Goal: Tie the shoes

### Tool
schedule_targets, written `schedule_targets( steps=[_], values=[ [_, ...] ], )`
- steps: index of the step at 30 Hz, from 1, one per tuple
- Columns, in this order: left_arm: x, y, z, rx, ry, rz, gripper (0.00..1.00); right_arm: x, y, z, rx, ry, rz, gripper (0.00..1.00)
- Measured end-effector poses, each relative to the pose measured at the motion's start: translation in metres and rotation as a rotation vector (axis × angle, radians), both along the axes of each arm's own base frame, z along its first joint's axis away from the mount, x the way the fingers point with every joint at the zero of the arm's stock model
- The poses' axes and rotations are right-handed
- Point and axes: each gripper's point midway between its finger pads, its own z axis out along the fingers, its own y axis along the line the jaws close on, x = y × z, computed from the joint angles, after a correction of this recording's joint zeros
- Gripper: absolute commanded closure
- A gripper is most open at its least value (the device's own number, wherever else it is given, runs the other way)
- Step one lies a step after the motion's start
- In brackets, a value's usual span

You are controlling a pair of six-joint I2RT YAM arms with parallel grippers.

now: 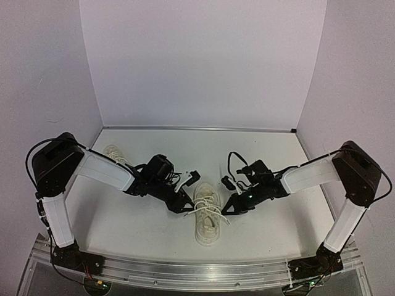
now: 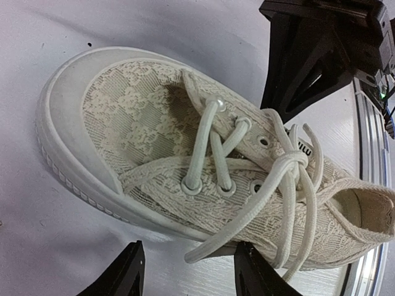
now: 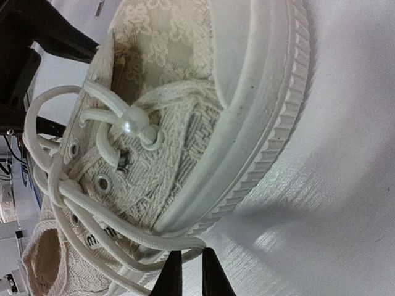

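One cream shoe [image 1: 207, 221] lies in the middle of the table, toe away from the arm bases, its laces crossed in a loose knot [image 2: 290, 163]. My left gripper [image 1: 184, 202] is open at the shoe's left side. In the left wrist view [image 2: 191, 276] a free lace end [image 2: 207, 248] lies between its fingers, touching neither. My right gripper [image 1: 231, 207] is at the shoe's right side. In the right wrist view [image 3: 191, 274] its fingers are nearly together on a lace loop [image 3: 179, 242] beside the sole. The second shoe [image 1: 114, 152] lies at the back left, partly hidden by the left arm.
White walls close the table at the back and both sides. A metal rail [image 1: 197, 271] runs along the near edge. The right gripper's black body [image 2: 308, 55] shows just across the shoe in the left wrist view.
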Motion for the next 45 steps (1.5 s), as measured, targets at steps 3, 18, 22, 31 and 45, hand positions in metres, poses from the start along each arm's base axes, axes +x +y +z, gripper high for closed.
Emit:
schedule_targets(
  steps=[3,18,22,31,45],
  values=[
    [-0.001,-0.001,0.001,-0.011,0.008,-0.008,0.68,0.0,0.0,0.0,0.001,0.003,-0.001,1.0],
    [0.004,0.009,0.009,0.013,-0.018,0.047,1.0,0.007,-0.011,0.005,-0.056,-0.031,-0.062,1.0],
    [0.01,0.018,0.006,0.057,-0.033,0.094,1.0,0.011,-0.018,0.005,-0.091,-0.045,-0.095,1.0],
    [0.014,0.037,-0.01,0.163,-0.024,0.152,1.0,0.015,-0.032,0.0,-0.156,-0.049,-0.143,0.94],
    [0.014,0.035,-0.008,0.163,-0.022,0.151,1.0,0.018,-0.027,0.033,-0.016,-0.011,-0.14,0.63]
  ],
)
